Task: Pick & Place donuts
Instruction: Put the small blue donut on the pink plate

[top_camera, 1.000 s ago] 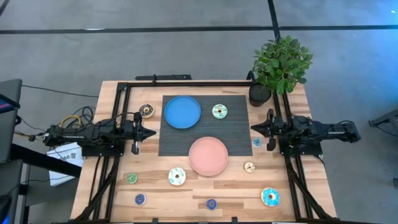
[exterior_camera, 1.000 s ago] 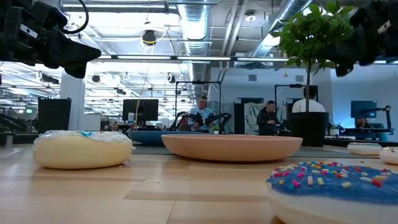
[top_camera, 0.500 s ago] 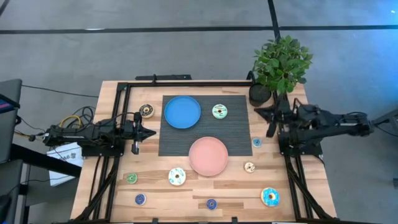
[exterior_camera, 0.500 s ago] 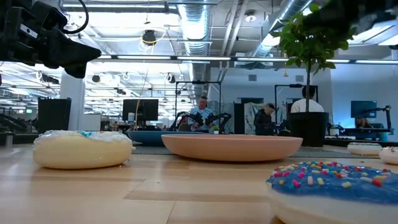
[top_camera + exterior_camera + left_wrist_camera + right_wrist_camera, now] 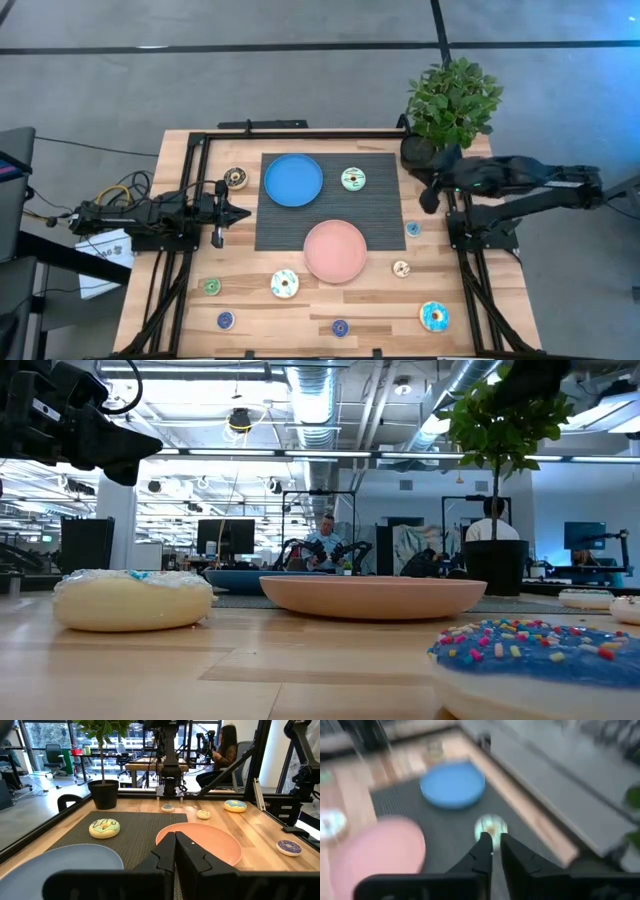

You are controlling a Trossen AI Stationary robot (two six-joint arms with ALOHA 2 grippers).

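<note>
1. Since a second ago, my right gripper has swung up off its rest beside the mat toward the potted plant, and its fingers sit nearly together with only a thin gap, holding nothing.
2. Its wrist view looks down at the green-and-white donut lying on the dark mat just beside the blue plate, so I judge that one to be my first target.
3. No donut is on either plate yet; the pink plate is bare too, so the task is at its very start.
4. The rest lie scattered on the wooden table: a dark brown one near the left arm, small blue and cream ones near the right arm, and others along the near edge.
5. My left gripper waits at the mat's left edge, fingers pressed shut and empty.
</note>
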